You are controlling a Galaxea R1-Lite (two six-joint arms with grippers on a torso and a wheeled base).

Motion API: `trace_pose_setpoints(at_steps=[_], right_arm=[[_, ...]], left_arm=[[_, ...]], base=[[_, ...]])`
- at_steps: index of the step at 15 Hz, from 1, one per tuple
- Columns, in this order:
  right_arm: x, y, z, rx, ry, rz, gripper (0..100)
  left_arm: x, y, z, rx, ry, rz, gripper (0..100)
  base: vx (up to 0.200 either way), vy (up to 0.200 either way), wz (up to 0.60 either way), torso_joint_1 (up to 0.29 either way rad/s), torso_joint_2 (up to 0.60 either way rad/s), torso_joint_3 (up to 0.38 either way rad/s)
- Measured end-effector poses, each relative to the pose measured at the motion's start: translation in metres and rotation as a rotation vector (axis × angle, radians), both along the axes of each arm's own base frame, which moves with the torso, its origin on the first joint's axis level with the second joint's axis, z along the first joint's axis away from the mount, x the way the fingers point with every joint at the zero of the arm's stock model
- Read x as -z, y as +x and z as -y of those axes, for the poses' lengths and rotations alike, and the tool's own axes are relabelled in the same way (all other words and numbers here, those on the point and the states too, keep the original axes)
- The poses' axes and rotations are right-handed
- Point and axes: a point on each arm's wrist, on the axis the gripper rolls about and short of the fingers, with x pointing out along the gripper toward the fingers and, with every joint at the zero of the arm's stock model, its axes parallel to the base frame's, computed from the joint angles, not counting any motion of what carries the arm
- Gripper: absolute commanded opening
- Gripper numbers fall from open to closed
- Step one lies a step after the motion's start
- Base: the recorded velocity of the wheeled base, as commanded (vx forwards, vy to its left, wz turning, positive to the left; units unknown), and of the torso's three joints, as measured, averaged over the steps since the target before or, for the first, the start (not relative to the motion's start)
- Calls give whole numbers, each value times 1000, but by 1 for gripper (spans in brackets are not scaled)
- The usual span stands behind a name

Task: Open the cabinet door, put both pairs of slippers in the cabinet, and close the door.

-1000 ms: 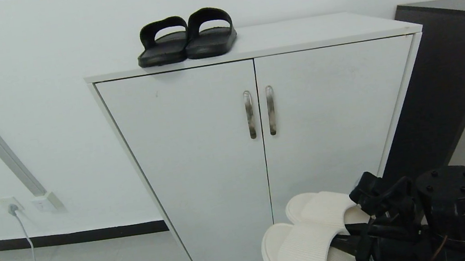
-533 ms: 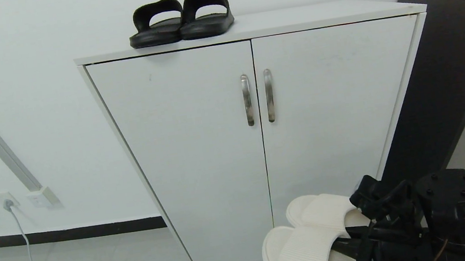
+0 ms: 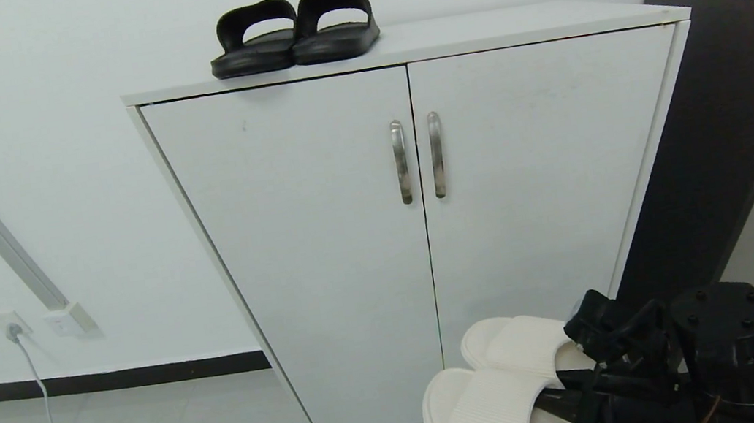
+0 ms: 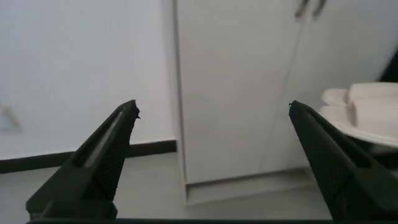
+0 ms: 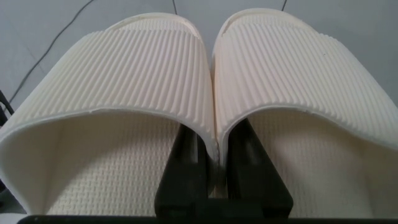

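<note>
Right end effector (image 5: pixel 216 155) pinches the white slippers (image 5: pixel 149 81) by their touching inner walls, low before the cabinet (image 3: pixel 316 249). Ribbed foam, judged light and soft; the toes may sag.

Left end effector (image 4: pixel 212 109) is spread wide and empty, facing the cabinet's lower corner.

Black slippers (image 3: pixel 293 31) sit side by side on the cabinet top, near its front edge. They look rubbery and stiffer; best pinched at the adjoining straps.

Doors shut. Metal handles (image 3: pixel 401 161) look rigid, smooth and perhaps slippery; grasp mid-bar.
</note>
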Motion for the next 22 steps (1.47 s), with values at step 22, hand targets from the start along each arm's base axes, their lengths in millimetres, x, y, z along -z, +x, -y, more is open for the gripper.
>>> trace_pose_setpoints(at_steps=[22], right_arm=[[6,-2,0,-16,-9,-17,0]], left_arm=[[-98,252,158,676,-163,-64,100]], base=[[0,0,0,0,0,0]])
